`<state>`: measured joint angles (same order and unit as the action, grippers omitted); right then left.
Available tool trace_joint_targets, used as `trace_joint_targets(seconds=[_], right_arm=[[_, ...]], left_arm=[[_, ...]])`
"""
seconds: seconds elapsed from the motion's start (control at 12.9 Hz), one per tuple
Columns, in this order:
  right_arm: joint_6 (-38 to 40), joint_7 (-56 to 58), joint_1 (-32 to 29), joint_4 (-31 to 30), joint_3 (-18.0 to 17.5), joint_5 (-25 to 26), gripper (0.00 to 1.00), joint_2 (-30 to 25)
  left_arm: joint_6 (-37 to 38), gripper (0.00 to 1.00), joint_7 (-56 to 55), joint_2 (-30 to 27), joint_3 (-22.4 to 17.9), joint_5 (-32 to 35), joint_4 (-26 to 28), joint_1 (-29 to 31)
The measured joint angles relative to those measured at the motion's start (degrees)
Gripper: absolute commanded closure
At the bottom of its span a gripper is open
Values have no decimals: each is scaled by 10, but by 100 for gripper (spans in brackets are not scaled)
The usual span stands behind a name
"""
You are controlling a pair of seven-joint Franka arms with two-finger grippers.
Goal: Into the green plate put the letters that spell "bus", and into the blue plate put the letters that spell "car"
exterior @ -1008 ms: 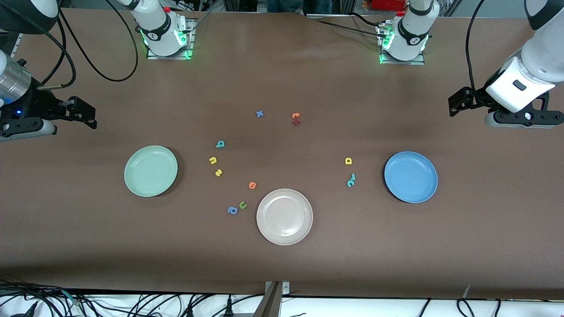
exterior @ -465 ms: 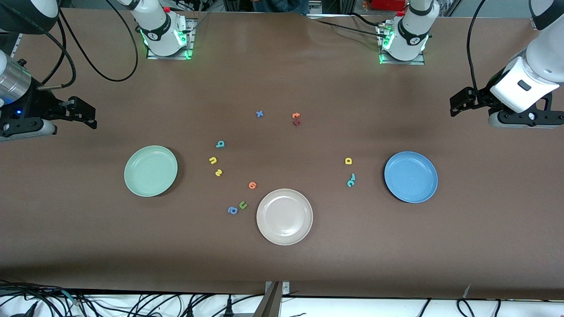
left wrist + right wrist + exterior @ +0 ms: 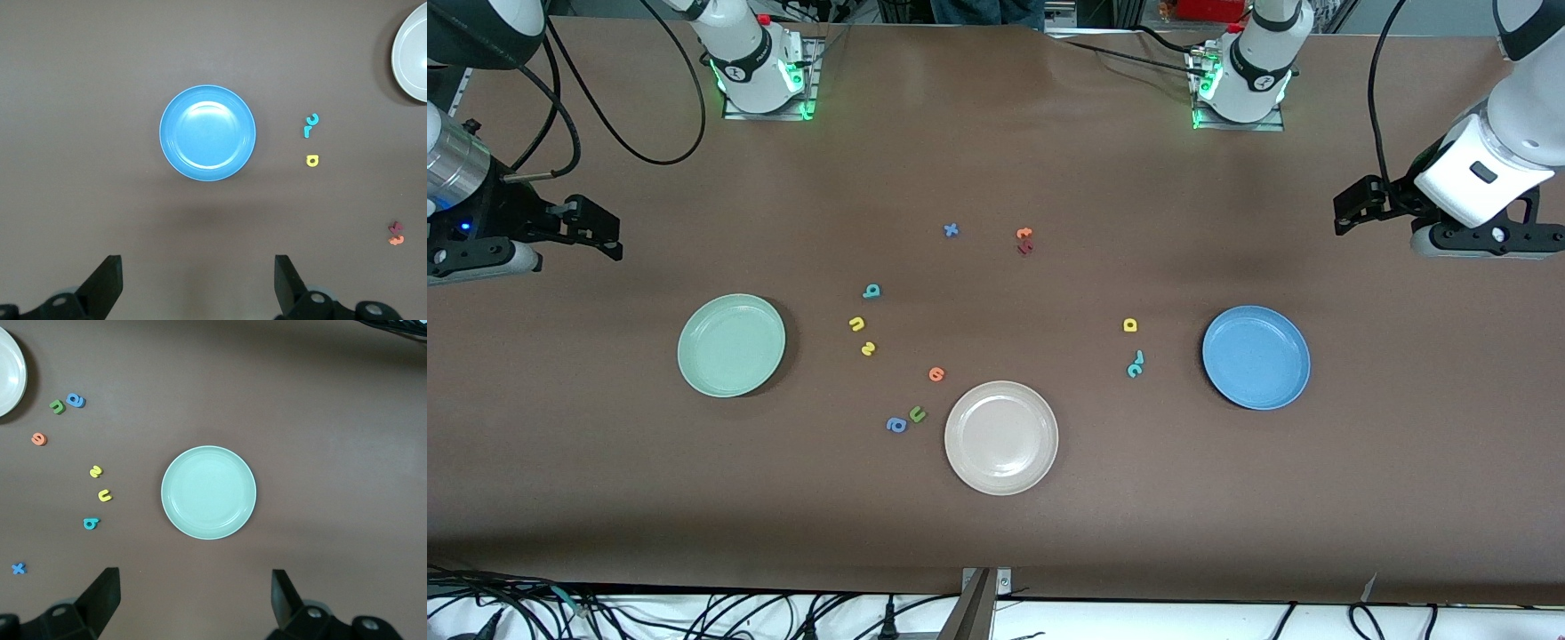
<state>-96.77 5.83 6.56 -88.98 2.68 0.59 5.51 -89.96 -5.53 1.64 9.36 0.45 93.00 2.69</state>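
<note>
In the front view nothing had yet been placed: the green plate (image 3: 731, 345) and the blue plate (image 3: 1256, 357) were both bare, and every letter lay on the worktop (image 3: 996, 533). The teal "b" (image 3: 871, 291), yellow "u" (image 3: 856, 324) and yellow "s" (image 3: 867, 348) sat in a short row just beside the green plate, toward the right arm's end, so the right gripper (image 3: 605, 233) seemed the natural one for them. The yellow "a" (image 3: 1130, 325), teal "r" (image 3: 1137, 357) and teal "c" (image 3: 1133, 371) lay near the blue plate, closer to the left gripper (image 3: 1347, 213). In the left wrist view, the left gripper's fingers (image 3: 105, 285) were spread wide and empty above the worktop beside the blue plate. In the right wrist view, the right gripper's fingers (image 3: 101, 595) were likewise spread and empty, beside the green plate.
</note>
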Motion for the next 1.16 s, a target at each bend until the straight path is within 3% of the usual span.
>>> trace_joint_targets(seconds=[0.31, 0.93, 1.16], right_arm=[[7, 0, 0, 1, 0, 0, 0, 0], [17, 6, -1, 9, 2, 1, 0, -1], [19, 9, 0, 9, -3, 7, 0, 0]], left_arm=[[-13, 0, -2, 49, 38, -5, 2, -24], [-192, 0, -6, 235, 45, -12, 6, -88], [-263, 0, -6, 276, 45, -13, 34, -97]])
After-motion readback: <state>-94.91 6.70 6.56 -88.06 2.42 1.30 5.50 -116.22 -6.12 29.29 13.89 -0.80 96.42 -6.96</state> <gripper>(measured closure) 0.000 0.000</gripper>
